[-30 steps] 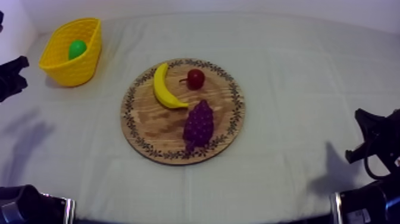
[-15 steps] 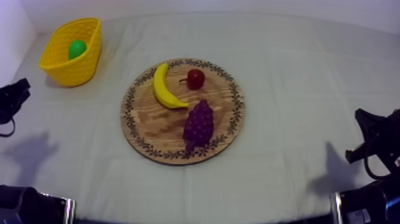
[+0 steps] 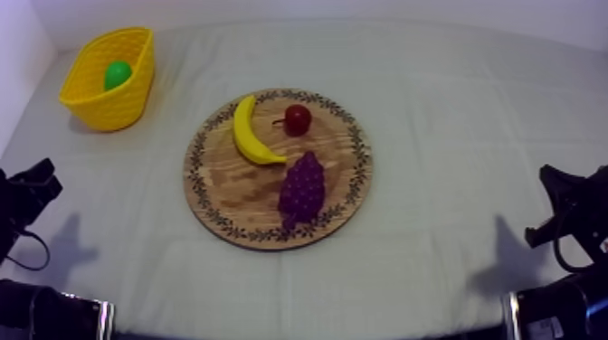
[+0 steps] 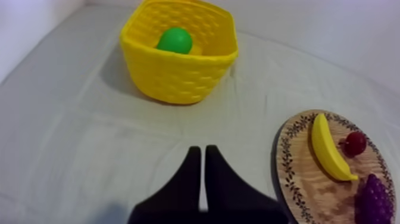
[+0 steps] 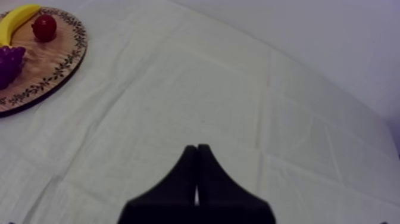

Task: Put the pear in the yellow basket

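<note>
Both arms sit low at their table sides, left gripper (image 4: 204, 151) and right gripper (image 5: 197, 148) each pressing black fingers into an empty narrow wedge, while the smooth green pear (image 3: 117, 74) lies inside the lattice-walled yellow basket (image 3: 109, 108), apart from the round, grained wooden board (image 3: 231, 185).

Pear (image 4: 174, 40) inside basket (image 4: 178, 80) — hand (image 4: 199, 150) closed.

The pear (image 3: 116, 74) lies in the yellow basket (image 3: 109, 104), at ten o'clock from the wooden board (image 3: 226, 181) in the top view. The basket's wall hides its lower part, so just a green top shows. In the left wrist view the picture's edge cuts off the board's side away from the basket and part of the grapes (image 4: 375, 199). In the right wrist view the edge cuts the board, the banana (image 5: 15, 18) and the grapes.
</note>
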### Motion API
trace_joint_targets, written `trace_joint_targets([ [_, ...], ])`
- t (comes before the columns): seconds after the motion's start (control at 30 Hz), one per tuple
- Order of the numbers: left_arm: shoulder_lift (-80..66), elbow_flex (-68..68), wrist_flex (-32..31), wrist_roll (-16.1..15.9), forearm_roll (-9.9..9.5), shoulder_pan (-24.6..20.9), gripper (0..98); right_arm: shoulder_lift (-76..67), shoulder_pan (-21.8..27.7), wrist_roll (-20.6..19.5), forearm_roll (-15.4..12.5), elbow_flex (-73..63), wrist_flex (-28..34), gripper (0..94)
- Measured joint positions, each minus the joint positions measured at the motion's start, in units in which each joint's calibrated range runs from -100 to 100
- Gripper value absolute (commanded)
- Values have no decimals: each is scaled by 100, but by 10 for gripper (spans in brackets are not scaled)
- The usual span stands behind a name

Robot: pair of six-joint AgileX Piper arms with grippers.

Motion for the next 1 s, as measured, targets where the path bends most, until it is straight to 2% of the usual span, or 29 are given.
trace_joint_targets([
  [0.13, -496, 421, -36, 185, -163, 19, 0, 0, 0, 0, 0, 0, 0, 2],
  [0.27, -937, 623, 91, 197, -219, 66, 0, 0, 0, 0, 0, 0, 0, 2],
  [0.53, -1396, 583, 484, 41, -185, 154, 0, 0, 0, 0, 0, 0, 0, 2],
  [0.8, -1416, 713, 279, 435, -119, 154, 0, 0, 0, 0, 0, 0, 0, 2],
  [1.0, -1416, 735, 213, 472, -111, 154, 0, 0, 0, 0, 0, 0, 0, 2],
])
